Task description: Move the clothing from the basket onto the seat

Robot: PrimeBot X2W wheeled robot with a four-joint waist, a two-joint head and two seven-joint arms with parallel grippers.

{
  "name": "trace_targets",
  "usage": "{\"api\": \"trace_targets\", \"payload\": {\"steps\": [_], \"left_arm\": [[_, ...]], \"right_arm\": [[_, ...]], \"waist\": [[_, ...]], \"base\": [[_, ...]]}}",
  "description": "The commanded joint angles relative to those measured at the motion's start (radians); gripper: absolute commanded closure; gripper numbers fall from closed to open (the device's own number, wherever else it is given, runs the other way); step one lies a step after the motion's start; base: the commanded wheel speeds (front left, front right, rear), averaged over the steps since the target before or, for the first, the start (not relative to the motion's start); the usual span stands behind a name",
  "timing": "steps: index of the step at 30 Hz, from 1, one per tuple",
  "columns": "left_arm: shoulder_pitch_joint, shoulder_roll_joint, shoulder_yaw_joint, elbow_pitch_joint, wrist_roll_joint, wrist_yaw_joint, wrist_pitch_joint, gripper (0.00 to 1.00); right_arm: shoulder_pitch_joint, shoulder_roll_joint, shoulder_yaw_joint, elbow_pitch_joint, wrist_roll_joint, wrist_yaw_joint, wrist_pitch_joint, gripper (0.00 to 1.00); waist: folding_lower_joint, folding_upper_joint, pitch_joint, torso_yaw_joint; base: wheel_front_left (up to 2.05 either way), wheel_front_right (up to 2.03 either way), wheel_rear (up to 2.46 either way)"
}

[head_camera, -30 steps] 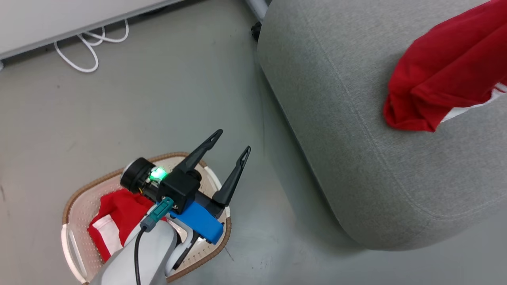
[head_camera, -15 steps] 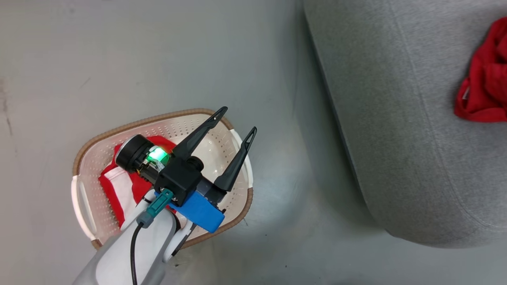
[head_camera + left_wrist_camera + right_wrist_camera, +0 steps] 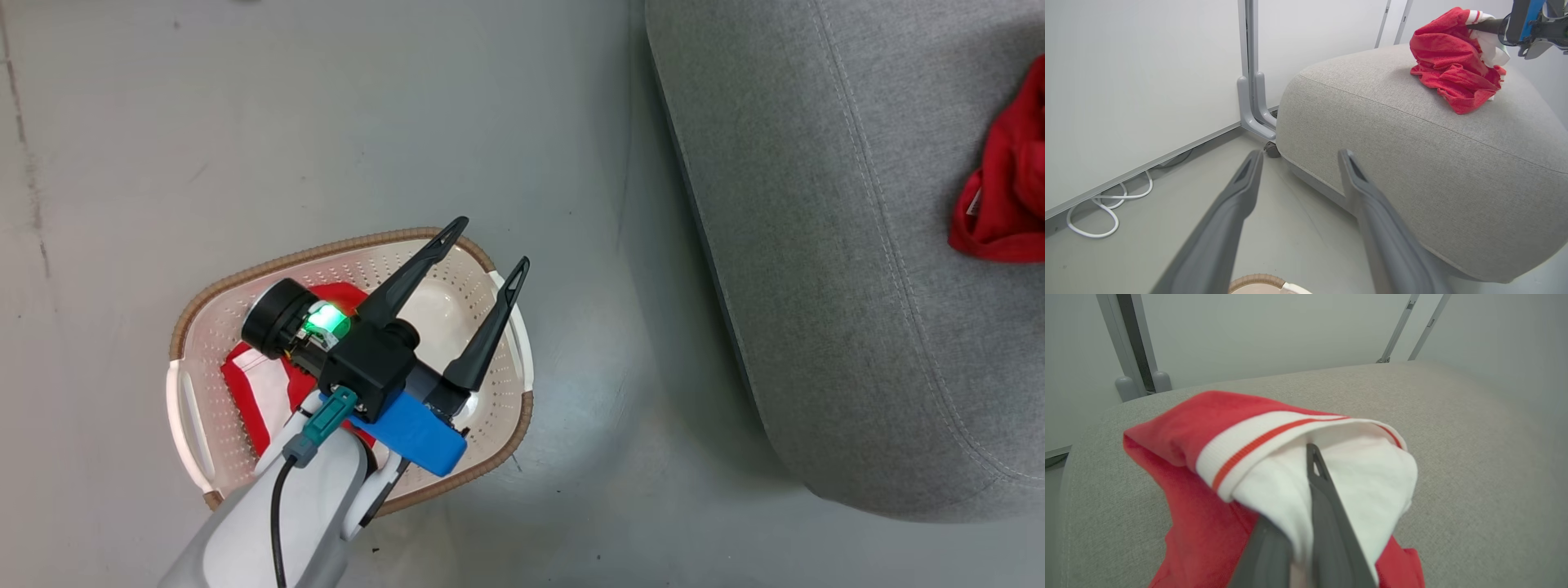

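Grey floor (image 3: 408, 122) carries one basket (image 3: 343, 251) near one seat (image 3: 816, 245). I count two red garments: the first garment (image 3: 255, 390) lies in the basket beneath my left gripper (image 3: 491, 241), fingers spread wide; the second garment (image 3: 1180, 441) rests on the seat, pinched by my right gripper (image 3: 1309, 467), fingers pressed together.

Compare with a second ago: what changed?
Mostly the head view swung, so the whole scene shifted in frame. The red garment in the shut right gripper went from stretched out to bunched on the seat. Unchanged: left gripper open above the basket, first garment inside it.
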Motion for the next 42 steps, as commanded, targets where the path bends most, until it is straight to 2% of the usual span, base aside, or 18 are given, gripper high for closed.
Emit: {"api": "trace_targets", "payload": {"steps": [1,10,19,30,42], "left_arm": [[0.006,-0.007,0.003,0.004,0.001,-0.002,-0.003,0.00],[0.041,-0.039,0.015,0.017,-0.019,-0.002,-0.003,0.00],[0.127,-0.065,0.066,0.042,-0.039,-0.002,-0.003,0.00],[0.298,-0.112,0.238,0.079,-0.046,-0.001,-0.003,0.00],[0.431,-0.143,0.416,0.095,-0.026,-0.001,-0.003,0.00]], "right_arm": [[0.018,-0.005,0.007,0.004,-0.012,0.000,-0.012,0.00],[0.078,0.011,0.047,0.012,-0.023,0.000,-0.040,0.00],[0.219,0.047,0.141,-0.061,0.013,0.000,-0.060,0.00],[0.484,0.149,0.311,-0.293,0.124,0.000,-0.038,0.00],[0.762,0.244,0.387,-0.565,0.213,0.000,0.014,0.00]], "waist": [[-0.0001,0.0000,-0.007,0.000],[-0.0001,0.0000,-0.092,0.014],[-0.0001,0.0000,-0.244,0.051],[-0.0001,0.0000,-0.436,0.117],[-0.0001,0.0000,-0.543,0.206]], "base": [[0.00,0.00,0.00],[0.00,0.00,0.00],[0.00,0.00,0.00],[0.00,0.00,0.00],[0.00,0.00,0.00]]}}
